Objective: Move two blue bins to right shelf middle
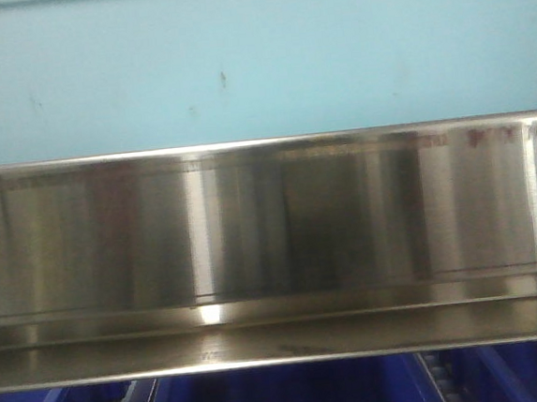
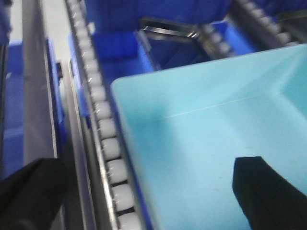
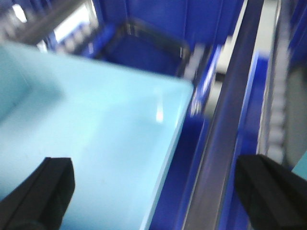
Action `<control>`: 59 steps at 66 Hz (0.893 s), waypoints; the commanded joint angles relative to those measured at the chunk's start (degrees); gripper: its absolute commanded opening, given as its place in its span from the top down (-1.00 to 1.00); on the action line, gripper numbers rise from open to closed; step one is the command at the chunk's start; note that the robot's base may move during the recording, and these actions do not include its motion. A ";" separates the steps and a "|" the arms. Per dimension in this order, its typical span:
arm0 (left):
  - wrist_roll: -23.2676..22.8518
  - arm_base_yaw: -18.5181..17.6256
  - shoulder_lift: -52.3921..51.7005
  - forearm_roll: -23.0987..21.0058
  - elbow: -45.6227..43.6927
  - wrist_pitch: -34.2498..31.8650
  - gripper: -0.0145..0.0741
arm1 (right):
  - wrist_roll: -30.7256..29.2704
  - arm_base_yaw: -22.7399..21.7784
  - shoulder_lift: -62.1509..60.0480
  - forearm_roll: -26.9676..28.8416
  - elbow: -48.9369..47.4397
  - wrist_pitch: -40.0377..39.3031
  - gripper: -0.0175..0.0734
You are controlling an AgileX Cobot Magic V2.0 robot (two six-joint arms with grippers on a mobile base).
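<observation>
Glossy steel beam (image 1: 271,229), white roller track (image 2: 108,139).

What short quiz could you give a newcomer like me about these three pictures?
1. True or false: in the left wrist view, a row of white rollers runs alongside the light blue bin.
2. Pick one: what spans the full width of the front view? A) a wooden plank B) a shiny steel rail C) a folded cloth
3. One word: in the right wrist view, is the right end effector open or shut?

Key
1. True.
2. B.
3. Open. Its two dark fingers stand far apart, one over the bin and the other past the bin's edge.
</observation>
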 commanded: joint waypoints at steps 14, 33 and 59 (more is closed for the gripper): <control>-0.79 1.83 11.62 -4.22 -1.19 4.66 -0.68 | 3.96 0.16 14.49 -3.42 -4.18 6.01 -0.62; -0.79 0.59 17.95 -5.05 -1.19 4.90 -0.68 | 4.10 0.16 23.10 -3.42 -4.18 4.56 -0.62; -0.79 0.59 19.82 -4.94 -1.19 5.76 0.12 | 4.10 2.10 26.66 -3.50 -4.18 5.09 0.13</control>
